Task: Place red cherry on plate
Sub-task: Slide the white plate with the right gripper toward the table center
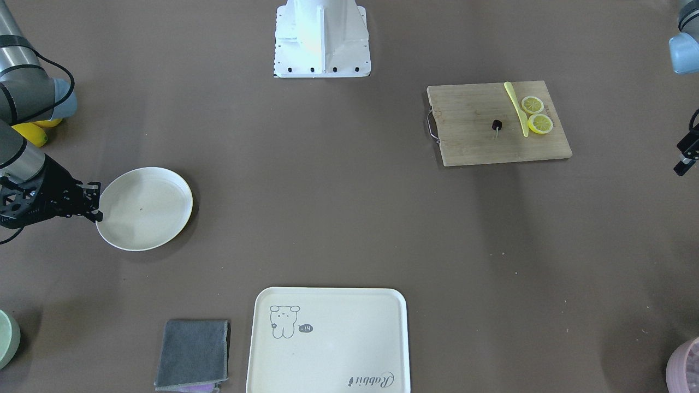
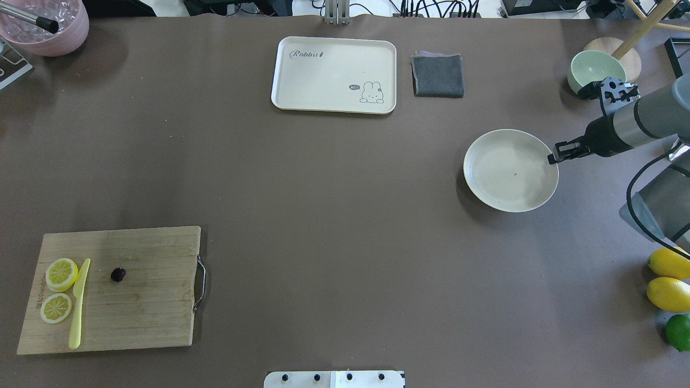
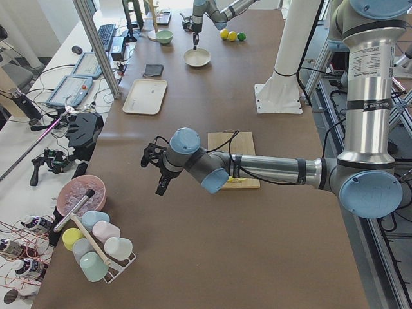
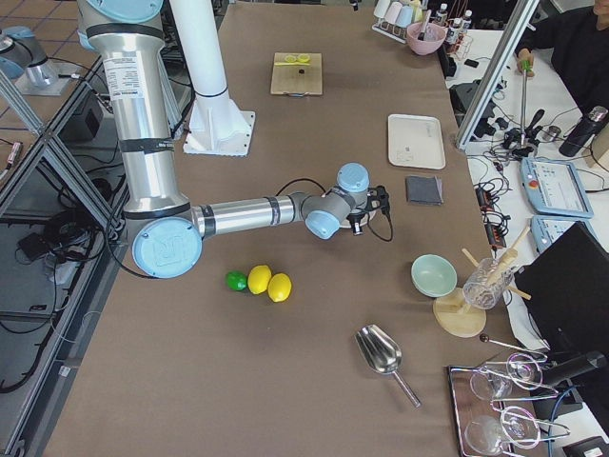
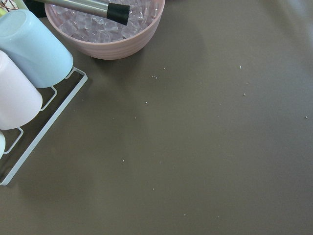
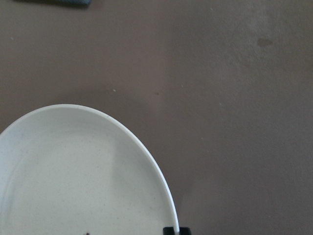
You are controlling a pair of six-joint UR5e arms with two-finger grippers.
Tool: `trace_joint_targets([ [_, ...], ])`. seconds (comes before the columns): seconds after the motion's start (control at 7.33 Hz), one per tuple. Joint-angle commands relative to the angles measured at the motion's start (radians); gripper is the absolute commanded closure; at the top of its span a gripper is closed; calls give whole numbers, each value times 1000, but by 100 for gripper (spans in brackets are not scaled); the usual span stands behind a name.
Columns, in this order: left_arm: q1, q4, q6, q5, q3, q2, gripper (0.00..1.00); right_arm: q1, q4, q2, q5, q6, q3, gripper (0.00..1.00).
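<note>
One red cherry [image 2: 118, 274] lies on the cutting board [image 2: 151, 302], just beside the yellow knife [image 2: 78, 304] and well apart from both grippers. We see the left gripper [image 3: 159, 188] hanging fingers-down beyond the board, toward the desk's left edge; its jaws stand wide open. The right gripper [image 1: 96, 202] reaches almost level to the plate [image 2: 510, 170] rim near the desk's right edge, jaws closed.

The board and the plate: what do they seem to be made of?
Board: probably bamboo or wood, matte; tan strips with grain show. Its handle: bent metal wire, grey and shiny. Plate: smooth cream, faintly speckled; ceramic or melamine, cannot tell.
</note>
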Motion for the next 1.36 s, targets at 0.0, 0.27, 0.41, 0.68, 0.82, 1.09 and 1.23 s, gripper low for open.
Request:
trace_joint_targets([
  [0.0, -1, 0, -1, 0, -6, 0, 2, 27, -2, 126, 92, 170, 0, 100],
  [0.27, -1, 0, -1, 0, 4, 0, 2, -126, 1, 229, -46, 339, 9, 100],
  [0.41, -1, 0, -1, 0, 4, 3, 2, -216, 0, 257, -145, 420, 17, 100],
  [0.68, -1, 0, -1, -2, 2, 11, 2, -352, -19, 335, -291, 501, 11, 100],
  [0.82, -1, 0, -1, -2, 2, 14, 2, -390, -80, 379, -307, 518, 18, 100],
  [1.09, -2, 0, -1, -2, 2, 17, 2, -471, -126, 407, -385, 532, 11, 100],
  [1.23, -4, 0, -1, -2, 2, 17, 2, -479, -149, 406, -385, 530, 12, 100],
])
